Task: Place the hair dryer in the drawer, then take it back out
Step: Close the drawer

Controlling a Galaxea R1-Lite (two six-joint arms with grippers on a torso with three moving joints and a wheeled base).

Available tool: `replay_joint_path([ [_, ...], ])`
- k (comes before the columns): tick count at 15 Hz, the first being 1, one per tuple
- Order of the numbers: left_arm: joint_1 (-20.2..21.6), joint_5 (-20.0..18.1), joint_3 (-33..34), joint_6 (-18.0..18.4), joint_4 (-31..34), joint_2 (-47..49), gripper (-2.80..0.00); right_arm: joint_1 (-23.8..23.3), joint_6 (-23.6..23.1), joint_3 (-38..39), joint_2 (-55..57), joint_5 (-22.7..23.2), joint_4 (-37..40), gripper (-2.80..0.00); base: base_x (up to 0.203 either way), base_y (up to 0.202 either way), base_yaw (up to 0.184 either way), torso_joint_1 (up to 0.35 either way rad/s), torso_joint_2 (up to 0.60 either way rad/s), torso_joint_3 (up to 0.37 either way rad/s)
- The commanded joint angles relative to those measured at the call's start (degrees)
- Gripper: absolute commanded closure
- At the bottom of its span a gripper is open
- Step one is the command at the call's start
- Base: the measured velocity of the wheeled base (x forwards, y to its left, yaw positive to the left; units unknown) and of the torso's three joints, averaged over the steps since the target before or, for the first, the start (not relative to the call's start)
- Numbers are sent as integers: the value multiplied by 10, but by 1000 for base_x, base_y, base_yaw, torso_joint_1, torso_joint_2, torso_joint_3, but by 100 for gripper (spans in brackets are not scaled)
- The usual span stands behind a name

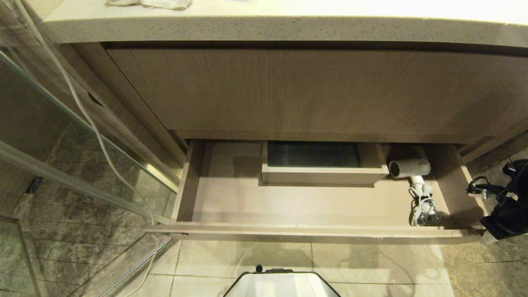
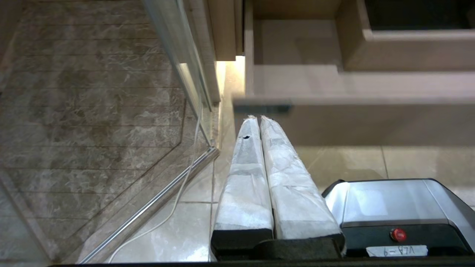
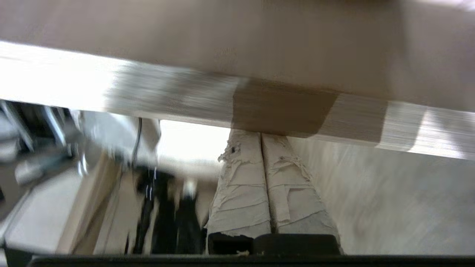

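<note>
The drawer (image 1: 313, 232) stands pulled open below the vanity. The small white hair dryer (image 1: 410, 168) lies inside at its right end, next to the boxed cut-out (image 1: 321, 175). Its bundled grey cord (image 1: 425, 208) trails toward the low front panel. My right arm (image 1: 509, 202) shows as a dark shape outside the drawer's right side, clear of the dryer. My right gripper (image 3: 261, 134) is shut with nothing in it, its tips close to a blurred wood-grain edge (image 3: 185, 96). My left gripper (image 2: 258, 118) is shut and empty, parked just in front of the drawer's left corner (image 2: 352, 118).
A taller wood-grain panel (image 1: 313, 90) and a pale countertop (image 1: 264, 24) with a cloth (image 1: 152, 3) overhang the drawer. A glass shower door (image 1: 82, 136) and a white cable (image 1: 95, 128) stand to the left. My base (image 1: 280, 284) sits on the tiled floor.
</note>
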Motion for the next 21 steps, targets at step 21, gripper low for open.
replay_joint_path([
  [21, 0, 0, 1, 0, 0, 0, 0, 13, 135, 240, -503, 90, -151, 0, 0, 0, 0, 0, 0, 0],
])
